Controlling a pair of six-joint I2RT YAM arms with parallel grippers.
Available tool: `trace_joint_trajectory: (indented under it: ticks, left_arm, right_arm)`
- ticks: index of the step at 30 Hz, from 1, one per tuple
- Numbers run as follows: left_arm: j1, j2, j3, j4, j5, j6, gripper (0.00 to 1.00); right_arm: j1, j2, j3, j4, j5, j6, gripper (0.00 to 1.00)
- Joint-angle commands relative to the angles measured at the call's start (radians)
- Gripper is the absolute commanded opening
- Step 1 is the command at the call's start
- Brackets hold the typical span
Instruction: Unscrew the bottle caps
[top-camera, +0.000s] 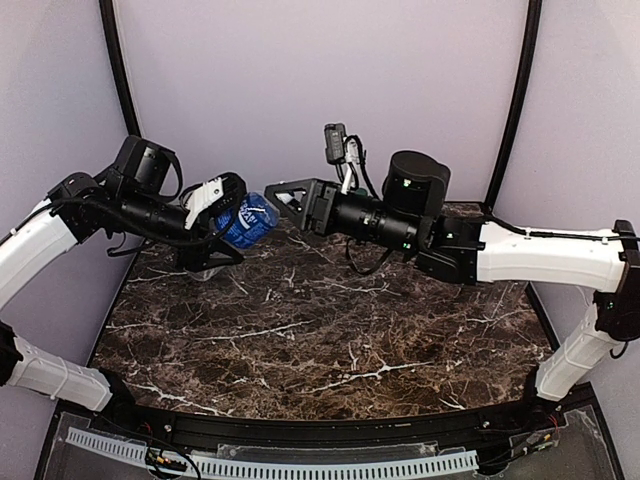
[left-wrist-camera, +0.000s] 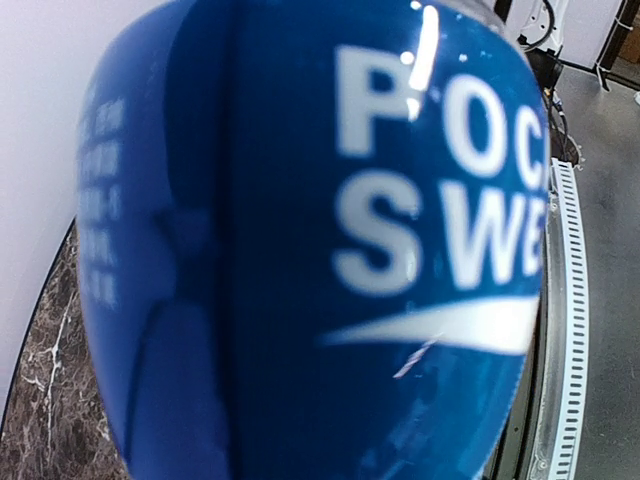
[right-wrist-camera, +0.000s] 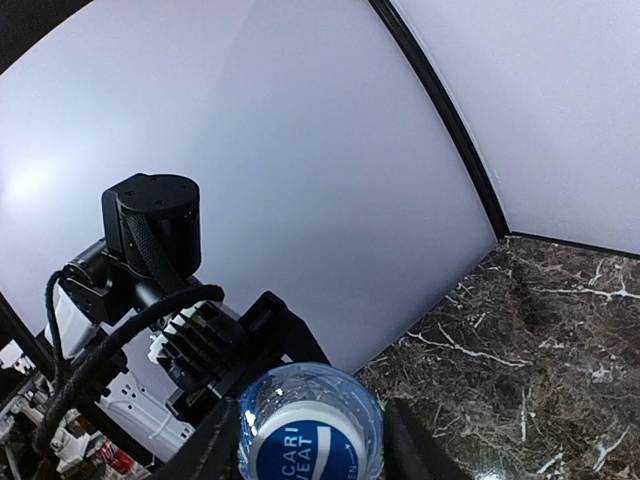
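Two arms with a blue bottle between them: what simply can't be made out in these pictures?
Left wrist view: the bottle fills the frame, hiding the fingers of the left pincer; its label curves out of sight around the side.
Right wrist view: the bottom edge cuts the cap and the right pincer, so a grip cannot be judged.
Top view: the cap is too small, hidden between bottle and right pincer.

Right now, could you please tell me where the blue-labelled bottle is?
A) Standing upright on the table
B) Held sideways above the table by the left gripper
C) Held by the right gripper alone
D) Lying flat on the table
B: the top view shows the blue-labelled bottle gripped in the left gripper, tipped sideways and clear of the marble table.
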Motion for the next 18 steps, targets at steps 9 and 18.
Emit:
trace_joint_trajectory:
  ticks: [9, 18]
  left_arm:
    - [-0.073, -0.076, -0.103, 0.248, -0.653, 0.501, 0.46]
    - [-0.147, -0.159, -0.245, 0.513, -0.792, 0.754, 0.45]
  right_arm:
    - [-0.07, -0.088, 0.064, -0.405, -0.068, 0.01, 0.84]
    - [-0.118, 0.012, 0.127, -0.385, -0.282, 0.072, 0.78]
